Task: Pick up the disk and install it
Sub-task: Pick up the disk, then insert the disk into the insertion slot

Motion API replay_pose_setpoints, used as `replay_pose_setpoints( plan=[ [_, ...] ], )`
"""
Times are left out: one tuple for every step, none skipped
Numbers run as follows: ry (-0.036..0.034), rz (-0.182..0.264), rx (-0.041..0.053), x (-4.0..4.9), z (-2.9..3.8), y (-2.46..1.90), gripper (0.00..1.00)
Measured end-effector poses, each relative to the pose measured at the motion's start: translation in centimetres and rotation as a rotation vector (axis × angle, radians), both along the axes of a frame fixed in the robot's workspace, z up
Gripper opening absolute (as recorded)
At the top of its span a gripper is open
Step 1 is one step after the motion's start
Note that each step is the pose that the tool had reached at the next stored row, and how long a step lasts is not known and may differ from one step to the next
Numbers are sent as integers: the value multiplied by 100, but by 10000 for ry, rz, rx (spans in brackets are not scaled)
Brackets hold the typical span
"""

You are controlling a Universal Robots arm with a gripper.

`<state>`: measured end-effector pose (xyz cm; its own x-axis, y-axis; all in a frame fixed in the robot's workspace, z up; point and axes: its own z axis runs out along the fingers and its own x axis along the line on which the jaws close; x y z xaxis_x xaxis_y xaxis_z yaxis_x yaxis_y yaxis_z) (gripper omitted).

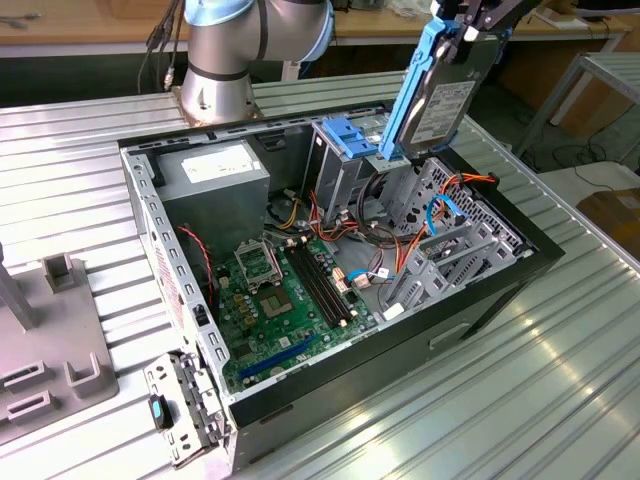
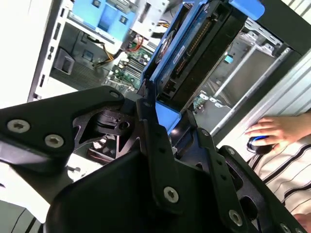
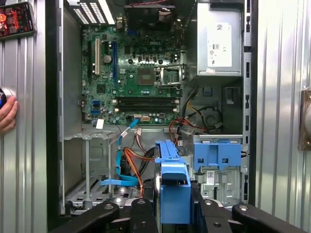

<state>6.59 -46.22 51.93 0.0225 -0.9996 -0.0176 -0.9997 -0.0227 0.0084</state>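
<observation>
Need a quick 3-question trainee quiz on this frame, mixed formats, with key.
1. True or false: the gripper is open and empty.
2. Where is the disk? A flat on the table; B held on edge above the open computer case; C seated in a bay.
3. Fill in: the plastic frame along the disk's edges is ____.
Key: 1 false; 2 B; 3 blue.
</observation>
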Motion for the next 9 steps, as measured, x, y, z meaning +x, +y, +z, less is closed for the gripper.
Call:
replay_pose_setpoints(
  plan=[
    [0,0,1,0,-1,-48,37],
    [0,0,-1,0,0,-90,37],
    [0,-1,0,-1,-2,-210,37],
    [0,-2,0,-1,-2,-214,37],
    [0,0,0,0,-2,-214,37],
    [0,0,-1,0,-1,-214,37],
    [0,0,0,0,-2,-222,37],
    [0,0,0,0,-2,-228,37],
    [0,0,-1,0,-2,-229,37]
  ],
)
